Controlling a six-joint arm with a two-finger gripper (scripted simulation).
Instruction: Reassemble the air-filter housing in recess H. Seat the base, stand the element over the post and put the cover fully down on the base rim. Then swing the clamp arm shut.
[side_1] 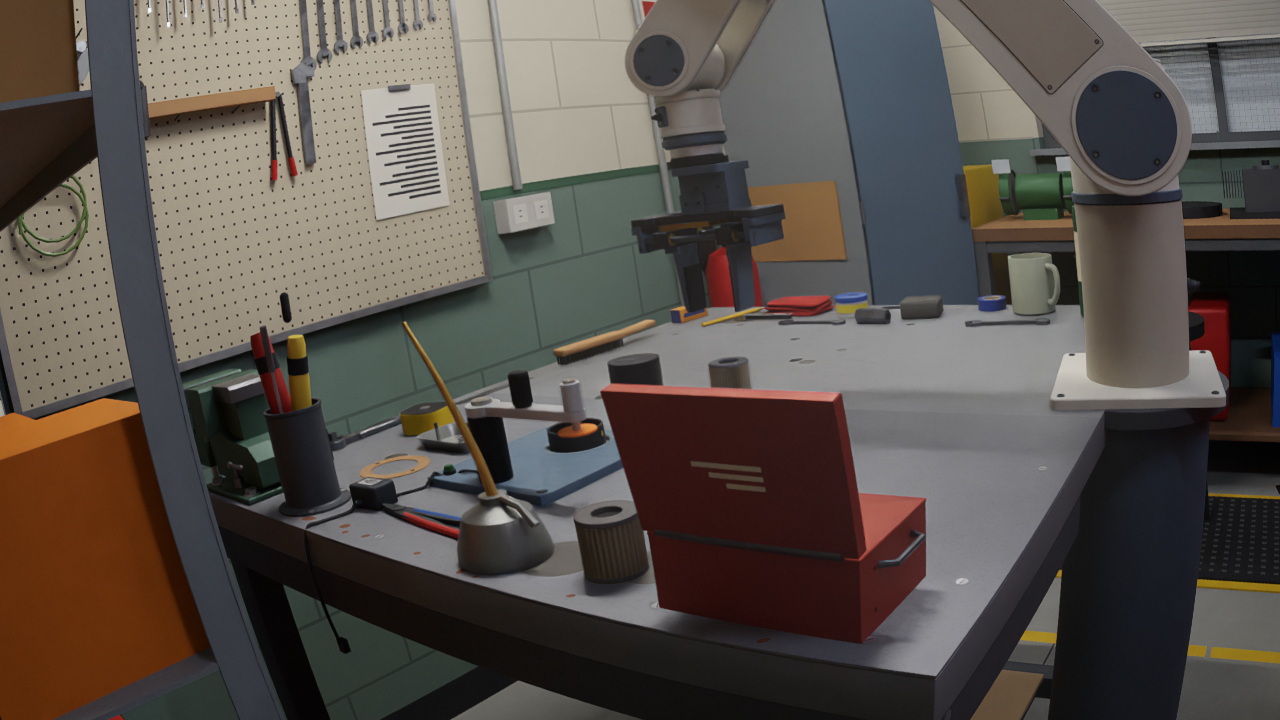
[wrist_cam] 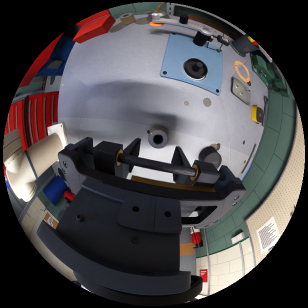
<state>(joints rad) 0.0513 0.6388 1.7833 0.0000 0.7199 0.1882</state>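
Observation:
The dark cover [side_1: 635, 368] stands on the bench, partly hidden behind my finger in the wrist camera [wrist_cam: 209, 155]. Beside it stands the grey hollow filter element [side_1: 729, 372] [wrist_cam: 157, 138], apart from it. My gripper [side_1: 713, 291] [wrist_cam: 156, 150] hangs open and empty a short way above the element. On the blue fixture plate [side_1: 537, 464] [wrist_cam: 193, 67] the base with its centre post [wrist_cam: 195, 69] sits in the recess. The clamp arm [side_1: 524, 411] [wrist_cam: 178, 24] is swung aside, off the recess, with an orange pad [side_1: 577, 432] under its end.
An open red toolbox [side_1: 761, 510] stands at the bench's front edge. An oil can [side_1: 497, 528] and a ribbed filter [side_1: 610, 540] stand left of it. A tool cup [side_1: 302, 452], vise [side_1: 228, 430], tape measure [side_1: 425, 417] and gasket [side_1: 394, 466] lie near the fixture.

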